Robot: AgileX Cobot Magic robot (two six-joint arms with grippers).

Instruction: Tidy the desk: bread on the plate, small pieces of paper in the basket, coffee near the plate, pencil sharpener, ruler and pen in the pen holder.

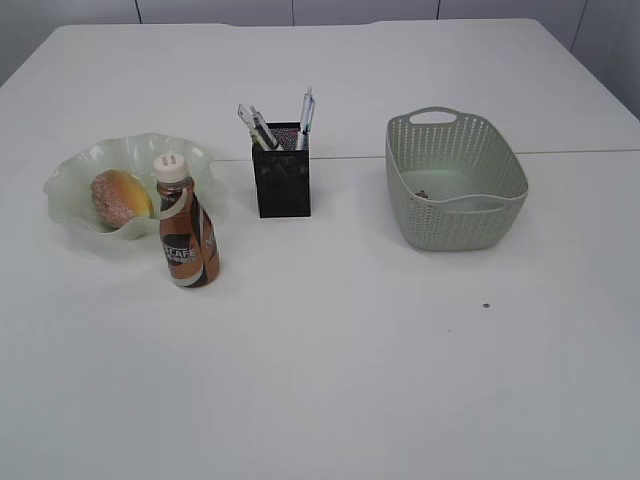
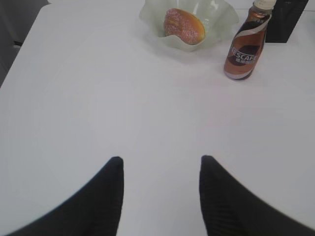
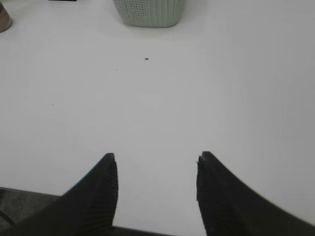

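Both hands, left (image 2: 160,169) and right (image 3: 156,167), hung open and empty over the surface (image 1: 330,380); bread (image 1: 120,197) sat on the plate (image 1: 70,180), coffee (image 1: 186,240) at its 4 o'clock.

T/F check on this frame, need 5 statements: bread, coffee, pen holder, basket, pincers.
1. The bread lies on the plate. True.
2. The coffee is lying on its side. False: it stands upright on the desk, just in front of the plate.
3. The pen holder is empty. False: pens stick out of its top.
4. The basket stands to the right of the pen holder in the exterior view. True.
5. The left pincer grips the coffee. False: it is open over bare desk; the right pincer is open too.
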